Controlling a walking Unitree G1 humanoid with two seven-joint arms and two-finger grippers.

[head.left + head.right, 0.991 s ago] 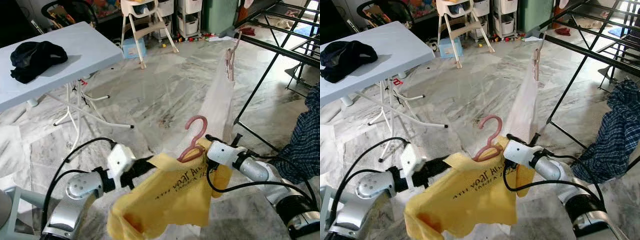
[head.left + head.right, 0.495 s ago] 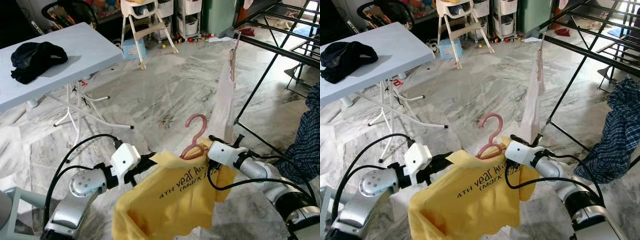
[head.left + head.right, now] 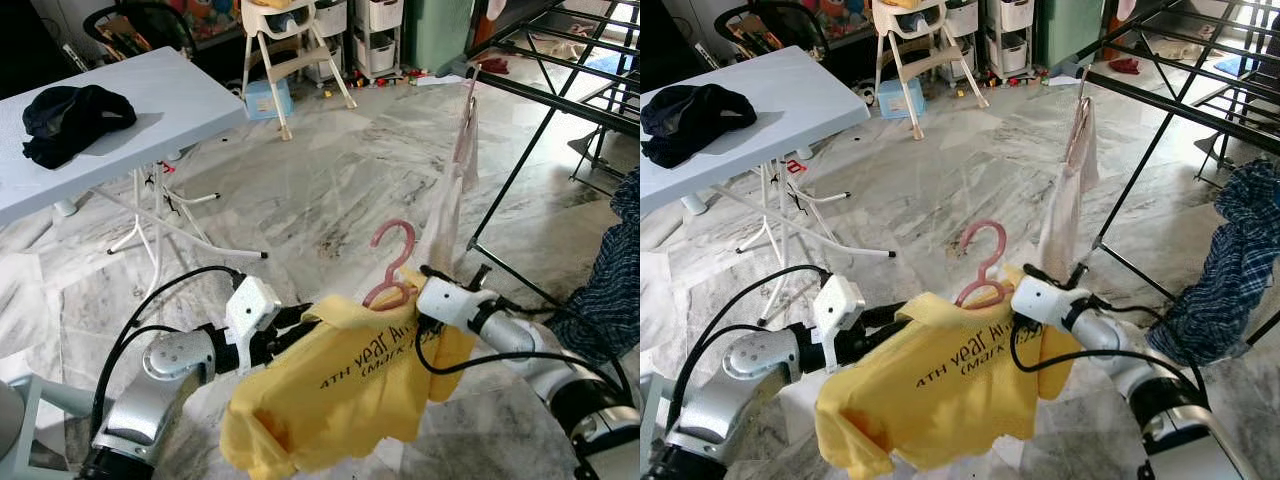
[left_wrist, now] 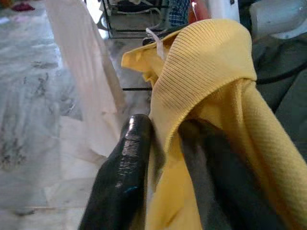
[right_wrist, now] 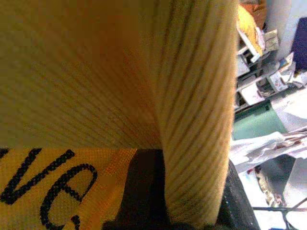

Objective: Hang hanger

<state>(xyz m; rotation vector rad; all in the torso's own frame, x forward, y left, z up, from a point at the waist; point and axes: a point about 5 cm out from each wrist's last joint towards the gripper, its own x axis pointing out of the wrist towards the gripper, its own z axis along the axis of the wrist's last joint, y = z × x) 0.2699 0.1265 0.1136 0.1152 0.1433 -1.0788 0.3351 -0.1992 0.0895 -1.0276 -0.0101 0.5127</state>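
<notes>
The pink plastic hanger, dressed in a yellow printed T-shirt, is carried between both arms low above the marble floor. Left gripper stands open around the shirt's edge by the collar; right gripper grips the collar side beside the hook. Hanger's long axis runs left to right, hook upright. The black metal drying rack rail lies ahead and right, higher, nearer the right arm.
</notes>
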